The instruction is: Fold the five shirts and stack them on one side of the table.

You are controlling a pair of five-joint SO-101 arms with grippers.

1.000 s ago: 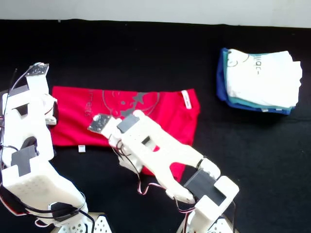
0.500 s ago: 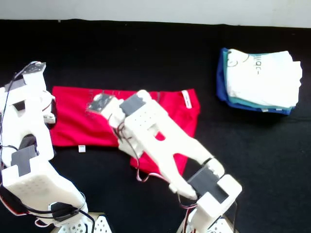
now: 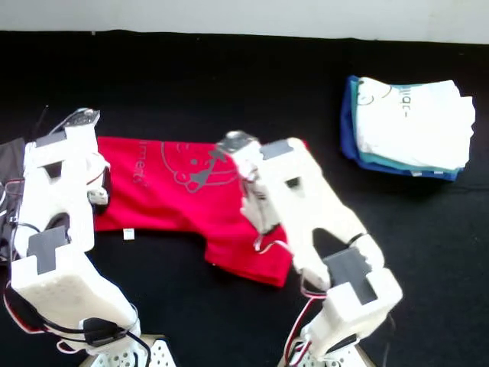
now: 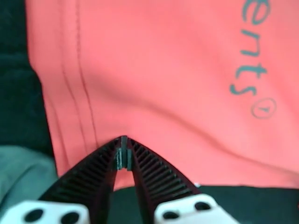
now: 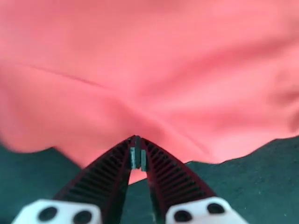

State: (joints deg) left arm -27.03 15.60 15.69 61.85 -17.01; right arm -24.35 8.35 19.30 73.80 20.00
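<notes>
A red shirt (image 3: 172,195) with a grey print lies spread on the black table (image 3: 229,84), left of centre. My left gripper (image 4: 122,157) is shut on the shirt's hemmed edge (image 4: 70,107) at its left end, under the left arm (image 3: 57,199). My right gripper (image 5: 136,158) is shut on a pinch of red fabric (image 5: 154,70) at the shirt's right part, beneath the right arm (image 3: 294,199). The shirt's lower right portion (image 3: 252,260) sits bunched toward the table's front. A stack of folded shirts (image 3: 409,126), white on top of teal and blue, rests at the far right.
A dark grey cloth (image 3: 8,157) shows at the table's left edge, and as a grey patch (image 4: 21,172) beside the left gripper. Bare black table lies behind the shirt and between the shirt and the stack.
Both arms have shifted to the right, but the red shirt has stayed mostly where it was. The right arm swung from over the shirt's middle to its right part.
</notes>
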